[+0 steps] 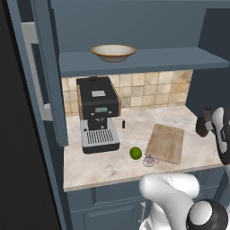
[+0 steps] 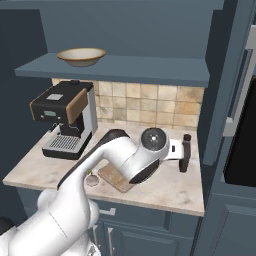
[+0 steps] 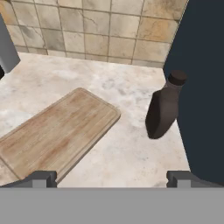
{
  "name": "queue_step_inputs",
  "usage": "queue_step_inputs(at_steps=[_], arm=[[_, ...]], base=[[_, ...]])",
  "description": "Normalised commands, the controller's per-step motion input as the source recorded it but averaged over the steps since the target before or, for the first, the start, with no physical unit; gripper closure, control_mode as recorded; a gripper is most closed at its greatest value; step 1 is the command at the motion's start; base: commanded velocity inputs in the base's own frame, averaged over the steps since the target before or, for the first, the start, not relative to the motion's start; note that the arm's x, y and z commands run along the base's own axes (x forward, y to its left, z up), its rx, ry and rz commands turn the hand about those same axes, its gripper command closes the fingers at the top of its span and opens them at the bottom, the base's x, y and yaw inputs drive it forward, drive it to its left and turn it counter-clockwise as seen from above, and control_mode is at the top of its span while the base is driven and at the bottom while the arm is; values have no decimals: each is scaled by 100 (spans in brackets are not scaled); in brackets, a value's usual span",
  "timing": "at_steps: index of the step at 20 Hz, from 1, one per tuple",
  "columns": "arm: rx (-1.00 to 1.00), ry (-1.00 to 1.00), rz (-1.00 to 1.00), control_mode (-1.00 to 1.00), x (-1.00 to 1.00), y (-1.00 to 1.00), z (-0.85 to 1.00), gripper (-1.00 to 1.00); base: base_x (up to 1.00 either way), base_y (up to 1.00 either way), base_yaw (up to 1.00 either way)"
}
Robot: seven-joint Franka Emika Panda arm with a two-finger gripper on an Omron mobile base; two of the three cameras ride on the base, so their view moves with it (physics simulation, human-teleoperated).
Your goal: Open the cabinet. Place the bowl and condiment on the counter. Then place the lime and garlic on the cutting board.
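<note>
My gripper [image 3: 112, 177], jaws spread wide and holding nothing, hangs low over the counter [image 1: 108, 164] near its right end, facing the bottle [image 3: 162, 109]. The bottle stands upright on the stone beside the dark cabinet [image 1: 134, 22] side panel, apart from my fingertips [image 3: 41, 178], so I judge it still to be picked up and my open jaws as the posture of a hand about to grasp it. The board [image 3: 57, 131] lies flat between the bottle and the counter's middle, one rounded corner turned toward the bottle, its top bare and ready to receive the produce.

The lime [image 1: 135, 153] rests on the stone just off the board's near left corner, close to the front edge. The garlic [image 1: 148, 161] sits just beside the lime, close against that corner; whether it touches I cannot tell. Both wait off the board, so that step is not yet done. The bowl [image 1: 113, 52] sits on the cabinet's blue shelf, above the coffee machine [image 1: 98, 112], its door swung aside; I judge it the next item to bring down.

The counter is beige marbled stone with a pale edge, backed by tan square tiles [image 2: 150, 102], with slate-blue cabinetry above and below.
</note>
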Motion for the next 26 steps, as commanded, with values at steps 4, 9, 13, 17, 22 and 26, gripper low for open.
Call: queue_step_inputs(at_steps=[4,9,13,17,22,26], arm=[[4,7,0,-100,-82,50,44,-100],[0,-1,-4,-100,-88,25,33,-100],[3,-4,-2,-100,-42,37,33,-100],[6,-8,0,-100,-1,67,21,-100],[5,-6,4,-100,0,62,14,-100],[13,-1,1,-100,0,19,34,-100]], base=[[0,0,0],[0,0,0],[0,0,0],[0,0,0],[0,0,0],[0,0,0]])
